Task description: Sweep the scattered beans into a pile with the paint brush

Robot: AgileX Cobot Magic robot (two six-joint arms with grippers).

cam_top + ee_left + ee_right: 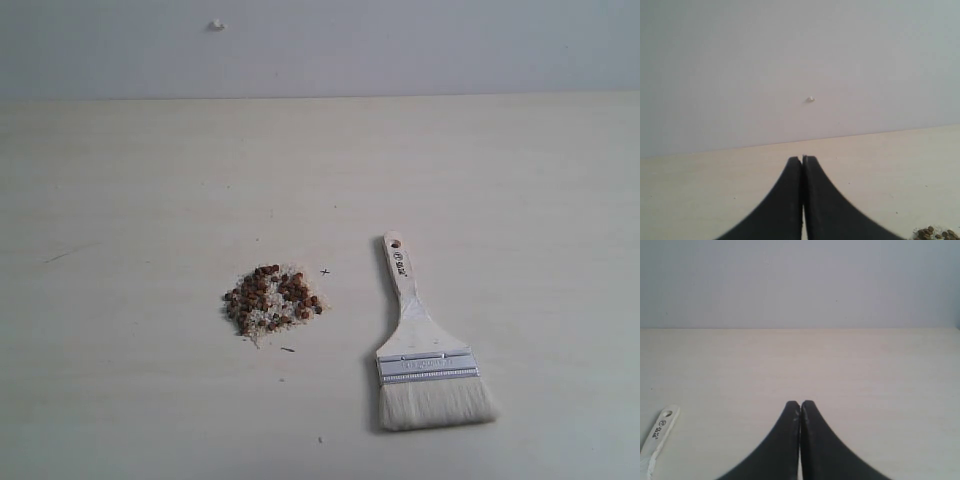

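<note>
The reddish-brown beans (272,297) lie gathered in one small pile mixed with whitish grains, near the table's middle; a corner of them shows in the left wrist view as beans (936,233). The paint brush (425,350) lies flat to the right of the pile, pale wooden handle pointing away, silver ferrule and whitish bristles toward the front. Its handle end (659,432) shows in the right wrist view. My left gripper (803,159) is shut with nothing in it, above bare table. My right gripper (800,403) is likewise shut and empty. Neither arm appears in the exterior view.
The pale wooden table (150,200) runs back to a plain grey wall (400,40) bearing a small white knob (217,25). A few stray specks (288,349) lie just in front of the pile.
</note>
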